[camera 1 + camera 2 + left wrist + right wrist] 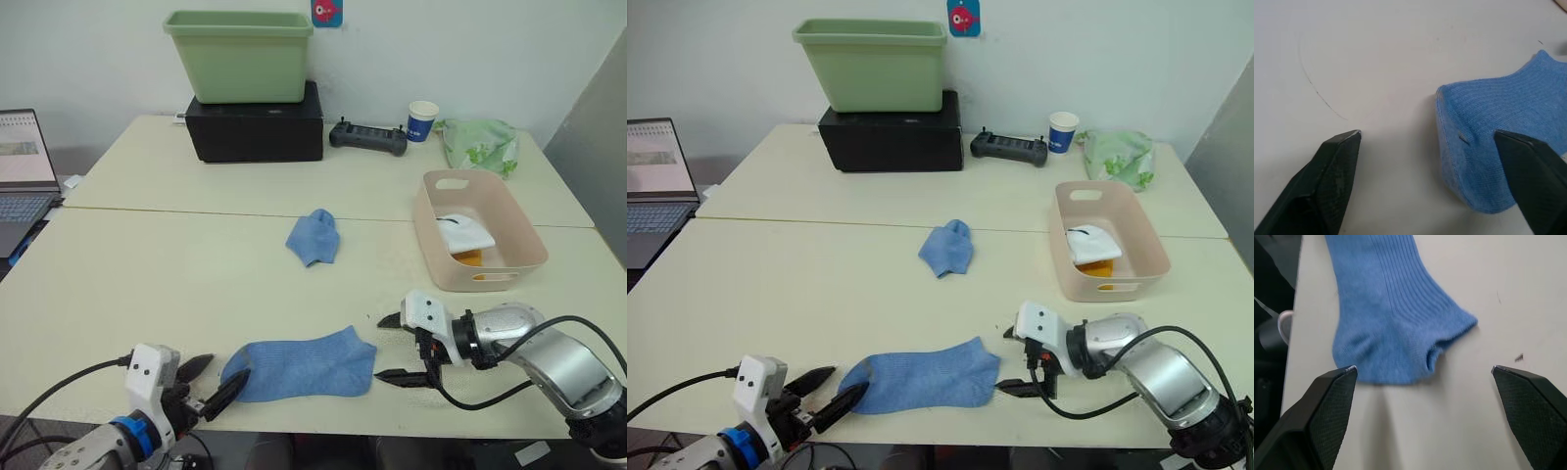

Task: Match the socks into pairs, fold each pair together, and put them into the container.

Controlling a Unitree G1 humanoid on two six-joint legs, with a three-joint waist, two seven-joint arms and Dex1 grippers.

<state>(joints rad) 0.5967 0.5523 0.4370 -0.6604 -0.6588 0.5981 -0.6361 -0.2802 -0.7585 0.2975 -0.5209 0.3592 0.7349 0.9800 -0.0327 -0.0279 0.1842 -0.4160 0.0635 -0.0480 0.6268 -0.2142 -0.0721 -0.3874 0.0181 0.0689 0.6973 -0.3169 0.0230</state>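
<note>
A blue sock point(304, 366) lies flat near the table's front edge. My left gripper point(211, 383) is open at its toe end, one finger point(1533, 171) resting over the fabric. My right gripper point(397, 348) is open just off the sock's cuff end point(1400, 347), not touching it. A second blue sock point(314, 236) lies crumpled at mid-table. The pink container point(477, 230) at the right holds a folded white sock point(462, 232) with a bit of yellow sock point(468, 258) beneath it.
At the back stand a green tub point(240, 55) on a black box point(257, 125), a controller point(367, 137), a paper cup point(422, 121) and a green bag point(480, 143). A laptop point(22, 171) sits at the far left.
</note>
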